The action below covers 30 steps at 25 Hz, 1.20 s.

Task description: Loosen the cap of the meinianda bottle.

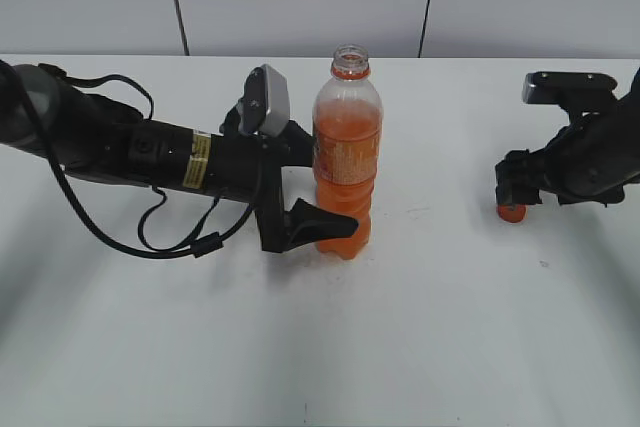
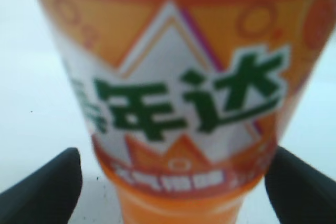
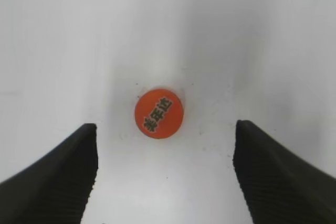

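- Exterior view: the meinianda bottle (image 1: 346,157) stands upright near the middle of the white table (image 1: 420,347), its neck open at the top with only the orange neck ring around it.
- The left gripper (image 1: 318,182) reaches in from the left on its side, one finger (image 1: 318,223) in front of the bottle's lower body and the other behind it near the label, so the bottle sits between the two.
- Left wrist view: the bottle's orange label (image 2: 178,93) with green print fills the picture, blurred; the two dark fingertips (image 2: 44,190) show at the lower corners just beside the bottle's sides, and whether they press on it cannot be told.
- The cap (image 1: 511,212) lies on the table well to the right of the bottle, off the neck, directly under the right gripper (image 1: 518,187).
- Right wrist view: the cap (image 3: 158,113) rests flat with its printed top facing up, on the bare tabletop between and ahead of the spread fingers (image 3: 52,182) of the right gripper (image 3: 165,174), which stands wide and touches nothing.
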Motion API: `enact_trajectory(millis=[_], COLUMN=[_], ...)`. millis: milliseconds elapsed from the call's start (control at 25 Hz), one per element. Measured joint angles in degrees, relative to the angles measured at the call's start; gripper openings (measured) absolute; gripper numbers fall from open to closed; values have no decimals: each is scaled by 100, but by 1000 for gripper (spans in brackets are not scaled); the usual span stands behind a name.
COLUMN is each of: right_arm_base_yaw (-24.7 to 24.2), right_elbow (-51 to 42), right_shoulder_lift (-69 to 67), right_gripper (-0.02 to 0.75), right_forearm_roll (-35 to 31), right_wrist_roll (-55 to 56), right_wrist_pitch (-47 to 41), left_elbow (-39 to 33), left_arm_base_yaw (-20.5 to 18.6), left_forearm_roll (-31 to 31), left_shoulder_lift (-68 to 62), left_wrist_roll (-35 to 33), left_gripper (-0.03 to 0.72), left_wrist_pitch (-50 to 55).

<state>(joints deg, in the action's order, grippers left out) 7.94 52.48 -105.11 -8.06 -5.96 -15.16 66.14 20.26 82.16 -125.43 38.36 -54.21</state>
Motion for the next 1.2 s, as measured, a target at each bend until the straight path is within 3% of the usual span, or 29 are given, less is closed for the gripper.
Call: enact_trajectory(millis=[200, 320, 440, 560, 840, 1040, 1120, 1200], right_arm_base_yaw=[0, 0, 0, 0, 0, -74, -164, -272], right_elbow=[-4, -4, 8, 181, 956, 1701, 2021, 2347], right_shoulder_lift=[676, 996, 1254, 1404, 1453, 1453, 1453, 1453], right_gripper=[595, 595, 595, 595, 594, 594, 594, 594], right_forearm_roll=[71, 259, 806, 1520, 2243, 2339, 2380, 2378], right_wrist_roll=[-19, -25, -25, -25, -30, 211, 429, 524], right_wrist_pitch=[-76, -26, 204, 310, 273, -323, -839, -1394], left_elbow=[0, 0, 0, 0, -5, -5, -5, -5], left_arm_base_yaw=[-537, -883, -1174, -1369, -1421, -1421, -1431, -1431], left_forearm_roll=[1233, 1993, 2206, 2172, 280, -775, -1750, -3299], left_shoulder_lift=[95, 358, 683, 1087, 1892, 2106, 2206, 2328], left_wrist_roll=[425, 676, 795, 852, 960, 881, 196, -1051], left_gripper=[622, 545, 459, 409, 391, 391, 391, 391], left_wrist_pitch=[-159, -281, -89, 808, 4936, 6947, 7528, 7937])
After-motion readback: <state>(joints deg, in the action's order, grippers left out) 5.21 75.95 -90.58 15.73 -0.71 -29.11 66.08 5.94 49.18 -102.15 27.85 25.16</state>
